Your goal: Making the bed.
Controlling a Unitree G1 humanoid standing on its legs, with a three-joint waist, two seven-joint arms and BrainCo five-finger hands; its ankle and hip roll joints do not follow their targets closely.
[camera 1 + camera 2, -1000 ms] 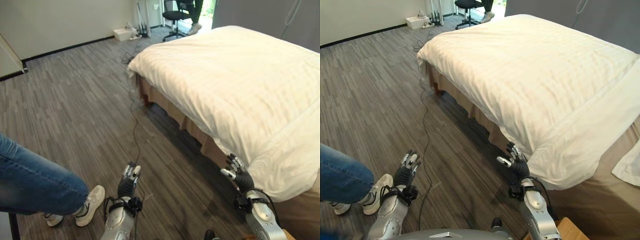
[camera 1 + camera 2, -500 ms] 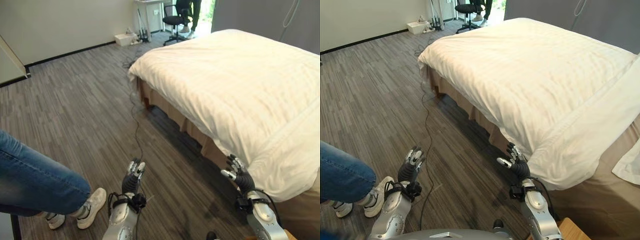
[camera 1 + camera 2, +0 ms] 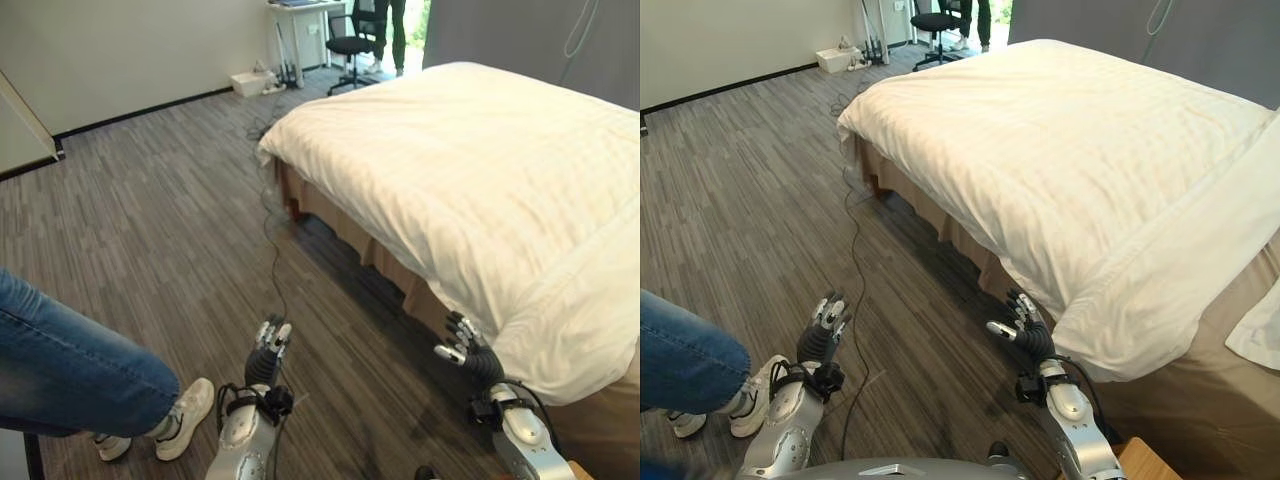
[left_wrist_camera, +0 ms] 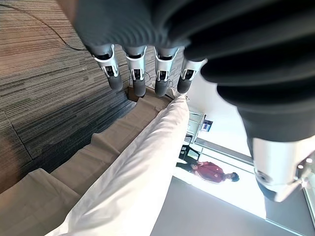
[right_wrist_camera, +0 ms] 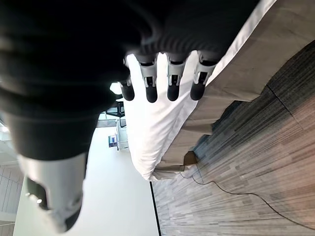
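Note:
A bed with a white duvet (image 3: 470, 160) fills the right half of the eye views, its tan skirt (image 3: 345, 232) hanging to the floor. The duvet's near corner (image 3: 1120, 330) droops over the bed's edge. My right hand (image 3: 1025, 335) hovers low beside that corner, fingers relaxed and open, a little apart from the cloth. Over the wooden floor to the left of the bed, my left hand (image 3: 265, 362) hangs with straight fingers and holds nothing. Both wrist views look past straight fingers (image 4: 138, 73) (image 5: 170, 81) at the bed's side.
A person's jeans-clad leg and white shoe (image 3: 180, 415) stand at the lower left, close to my left arm. A thin cable (image 3: 270, 250) runs across the floor along the bed. An office chair (image 3: 350, 40) and another person's legs (image 3: 385, 20) are at the far end.
My right hand has barely moved. The camera has tipped up a little. The near person's shoe has shifted slightly.

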